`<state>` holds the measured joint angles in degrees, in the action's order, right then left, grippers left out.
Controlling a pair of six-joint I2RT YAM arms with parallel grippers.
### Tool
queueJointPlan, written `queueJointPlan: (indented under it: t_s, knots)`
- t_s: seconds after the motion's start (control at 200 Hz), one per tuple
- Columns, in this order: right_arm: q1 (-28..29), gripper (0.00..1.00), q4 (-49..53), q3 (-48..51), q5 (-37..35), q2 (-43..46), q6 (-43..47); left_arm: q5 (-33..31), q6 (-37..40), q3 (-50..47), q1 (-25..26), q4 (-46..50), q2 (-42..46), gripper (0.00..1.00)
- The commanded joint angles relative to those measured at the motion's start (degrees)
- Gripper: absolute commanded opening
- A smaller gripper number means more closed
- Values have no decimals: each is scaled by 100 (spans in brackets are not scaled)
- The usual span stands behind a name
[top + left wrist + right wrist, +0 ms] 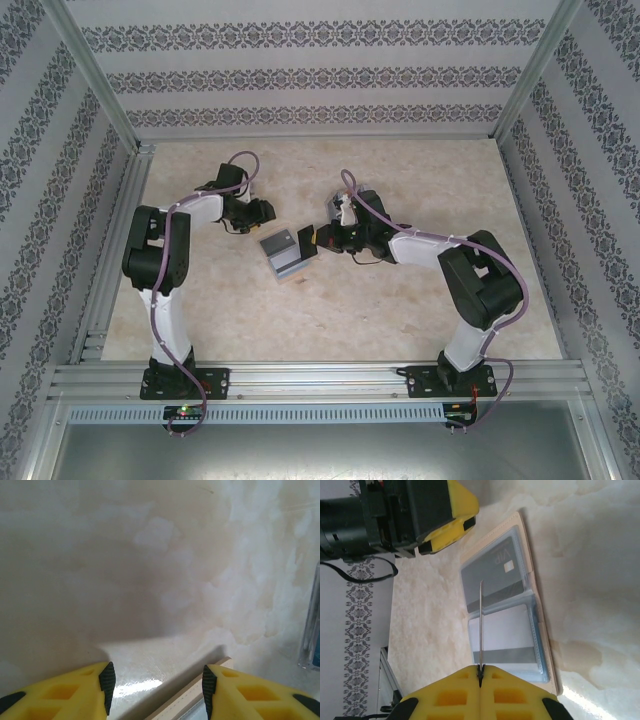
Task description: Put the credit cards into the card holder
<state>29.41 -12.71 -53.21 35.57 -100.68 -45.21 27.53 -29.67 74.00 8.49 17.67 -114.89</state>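
Presently, in order of size:

1. Table [420,300]: pale marbled top, under both grippers.
2. Card holder [545,640]: tan, lying open and flat with its clear pockets facing up. It sits just ahead of and below the right gripper's tips, and between the two grippers in the top view.
3. Left gripper [156,680]: yellow fingers, jaws standing partway apart with nothing between them. It is on the far side of the holder from the right gripper. The holder's tan edge shows low between its fingertips; contact cannot be told.
4. Right gripper [481,672]: jaws closed flat on a thin card.
5. Thin card [481,625]: seen edge-on, reaching forward from the right gripper's tips over the holder's fold.
6. Grey card [492,575]: marked "VIP", in the pocket farther from the right gripper.
7. White-faced card [505,632]: grey stripe, in the nearer pocket.
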Motion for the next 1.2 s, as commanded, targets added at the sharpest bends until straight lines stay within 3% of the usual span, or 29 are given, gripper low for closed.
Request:
queueJointPlan:
  t_s: [0.0, 0.485, 0.699, 1.194]
  knots:
    - [45, 5, -108, -181, -138, -150, 97, 426, 9, -521, 59, 281, 183, 53]
    - [232, 5, -188, 33, -230, -73, -56, 579, -544, -2293, 372, -30, 1714, 54]
    - [378, 6, -437, 345, -394, 21, -298, 953, -679, -2386, 457, -41, 1881, 54]
    - [455, 5, -1666, 744, -235, -463, -1368, 802, -549, -2221, 458, 191, 1900, 53]
